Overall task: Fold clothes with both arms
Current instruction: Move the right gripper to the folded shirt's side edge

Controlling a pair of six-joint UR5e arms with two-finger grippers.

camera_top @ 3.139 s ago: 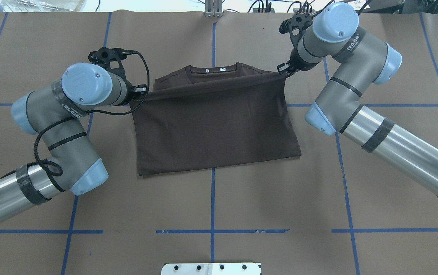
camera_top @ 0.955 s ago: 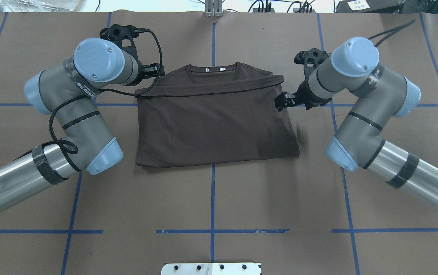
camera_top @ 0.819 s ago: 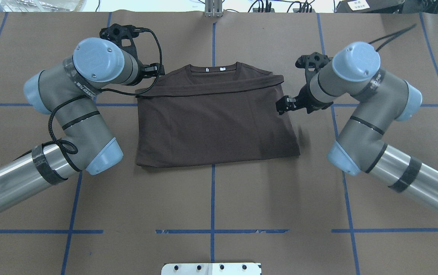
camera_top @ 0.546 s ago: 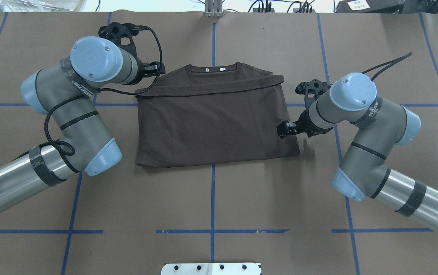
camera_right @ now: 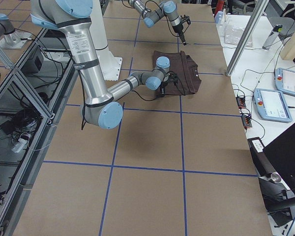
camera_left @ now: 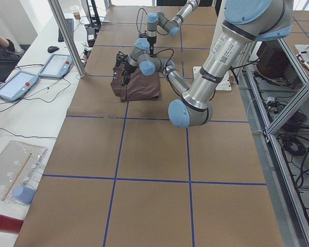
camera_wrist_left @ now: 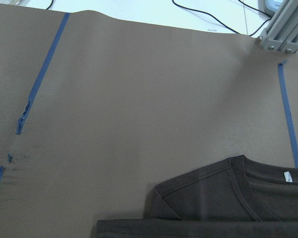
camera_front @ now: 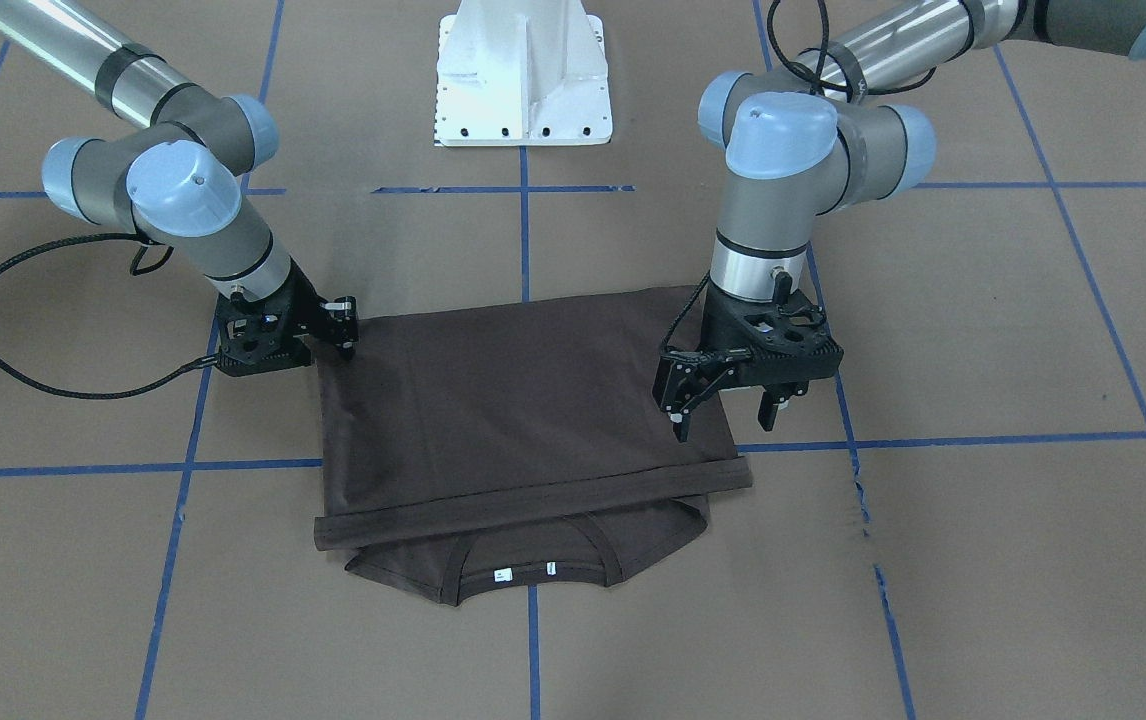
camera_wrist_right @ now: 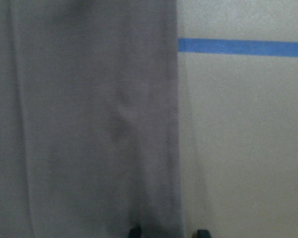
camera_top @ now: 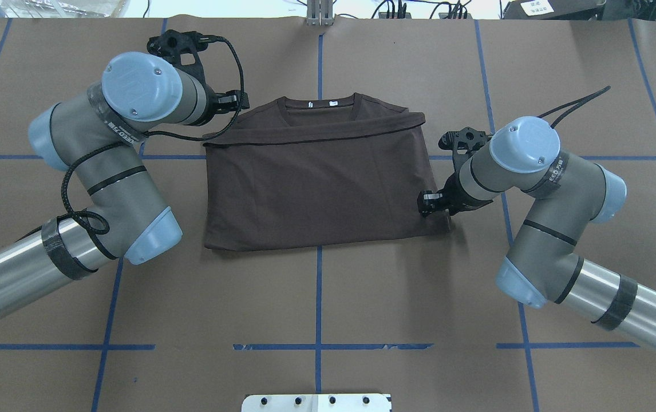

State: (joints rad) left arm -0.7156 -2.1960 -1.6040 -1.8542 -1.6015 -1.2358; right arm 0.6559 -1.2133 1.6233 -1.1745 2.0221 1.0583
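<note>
T-shirt (camera_top: 319,183): dark brown, lying flat near the middle of the table (camera_top: 362,297), doubled over into a broad rectangle.
Hem (camera_top: 316,137): brought up over the chest, it runs across the shirt just short of the collar (camera_top: 319,106), slightly slanted.
Neck tags (camera_top: 334,104): two small white ones, showing inside the collar on the side away from the robot.
Left gripper (camera_front: 723,420): fingers spread wide and holding nothing. It points down over the shirt's side edge close to the hem, one finger above cloth and the other above bare table (whether either tip touches cannot be told).
Right gripper (camera_top: 426,205): also spread and empty. It sits at the opposite side edge, near the folded corner closest to the robot. The wrist view shows its two tips straddling the cloth's edge, one over the shirt, one over the table.
Left arm (camera_top: 110,171): bent at the elbow, black cable looped beside it.
Right arm (camera_top: 545,189): bent likewise, reaching in low.
Table cover: brown paper marked with blue tape lines (camera_top: 317,297).
Pedestal (camera_front: 523,70): white, at the robot's side of the table.
</note>
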